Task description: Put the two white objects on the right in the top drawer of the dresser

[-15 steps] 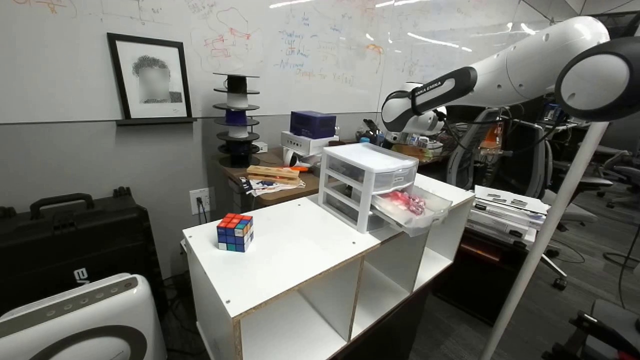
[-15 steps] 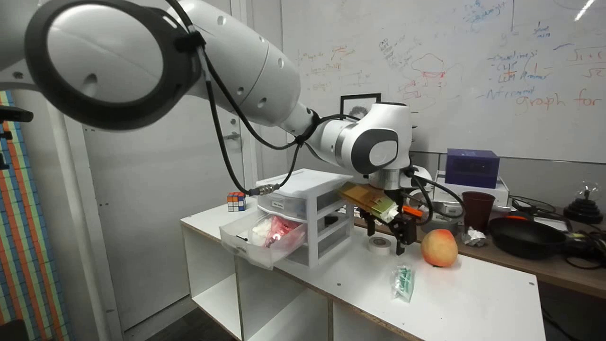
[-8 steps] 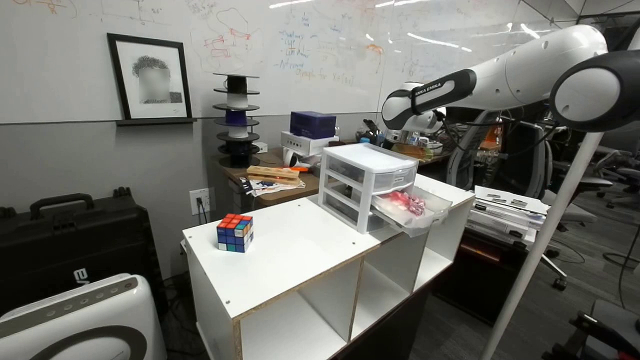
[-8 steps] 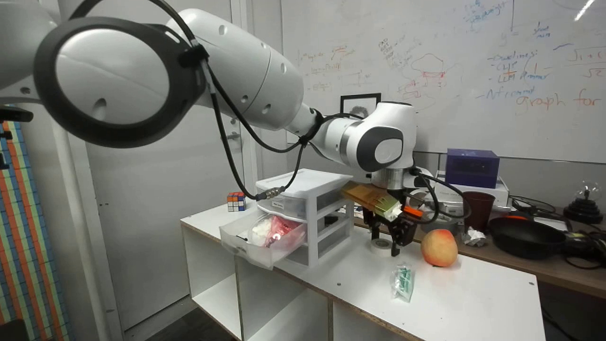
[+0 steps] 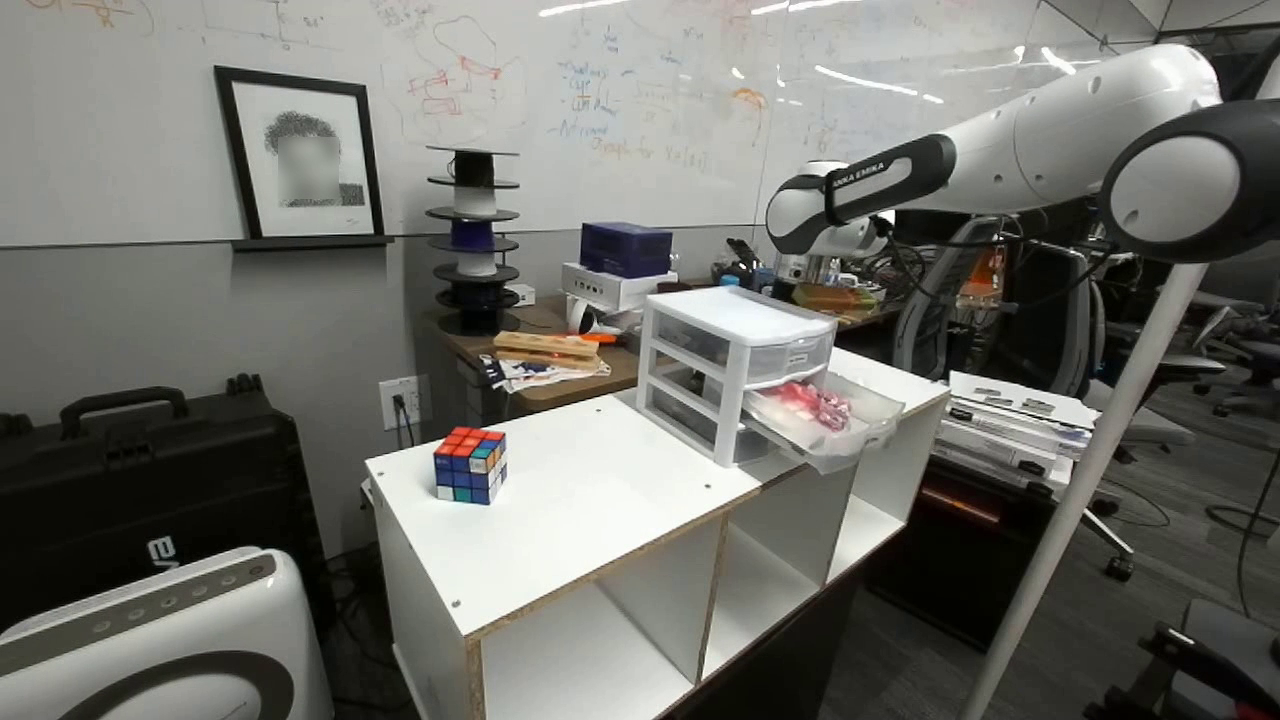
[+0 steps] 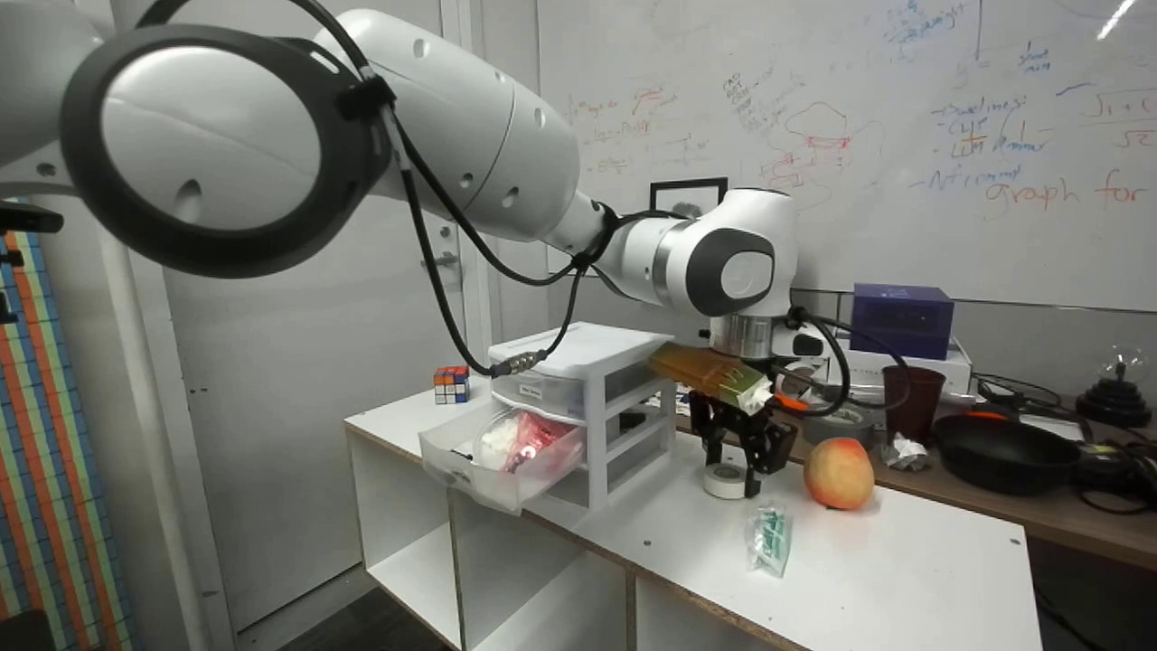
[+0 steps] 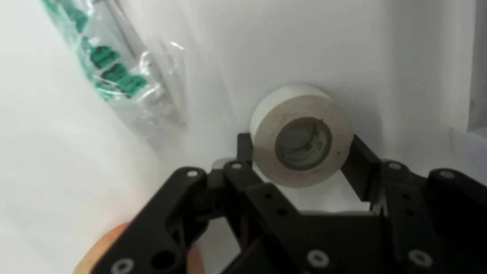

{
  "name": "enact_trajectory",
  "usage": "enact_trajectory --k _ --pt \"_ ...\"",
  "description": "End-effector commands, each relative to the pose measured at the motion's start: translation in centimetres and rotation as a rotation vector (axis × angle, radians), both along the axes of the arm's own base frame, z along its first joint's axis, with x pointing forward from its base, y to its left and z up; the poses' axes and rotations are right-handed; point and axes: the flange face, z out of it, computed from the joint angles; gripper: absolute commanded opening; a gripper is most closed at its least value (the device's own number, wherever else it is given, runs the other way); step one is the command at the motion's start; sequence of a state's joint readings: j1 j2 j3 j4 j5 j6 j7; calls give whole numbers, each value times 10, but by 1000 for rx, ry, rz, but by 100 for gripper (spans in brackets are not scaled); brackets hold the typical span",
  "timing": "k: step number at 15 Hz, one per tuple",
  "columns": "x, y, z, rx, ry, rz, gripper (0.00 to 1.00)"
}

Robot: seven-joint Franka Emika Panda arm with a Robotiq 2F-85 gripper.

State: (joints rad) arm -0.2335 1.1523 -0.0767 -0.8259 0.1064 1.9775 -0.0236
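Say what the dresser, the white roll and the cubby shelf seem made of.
The dresser: likely plastic, with a smooth, slightly shiny white frame and cloudy, translucent drawers. The white roll: looks like matte tape, vinyl or cloth, I can't say which; its brownish inner rim suggests a cardboard core. The cubby shelf: probably particleboard with a smooth white coating, given the speckled brown cut edges.

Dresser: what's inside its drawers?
The pulled-out middle drawer holds a reddish packet with something whitish next to it; whatever lies beneath them is covered. The top drawer looks shut; it and the bottom drawer are too cloudy to see into.
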Motion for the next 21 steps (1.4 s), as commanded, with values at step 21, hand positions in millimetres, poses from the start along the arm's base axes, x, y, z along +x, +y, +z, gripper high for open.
enact_trajectory --k 21 --pt "-135 14 128 -105 -26 805 34"
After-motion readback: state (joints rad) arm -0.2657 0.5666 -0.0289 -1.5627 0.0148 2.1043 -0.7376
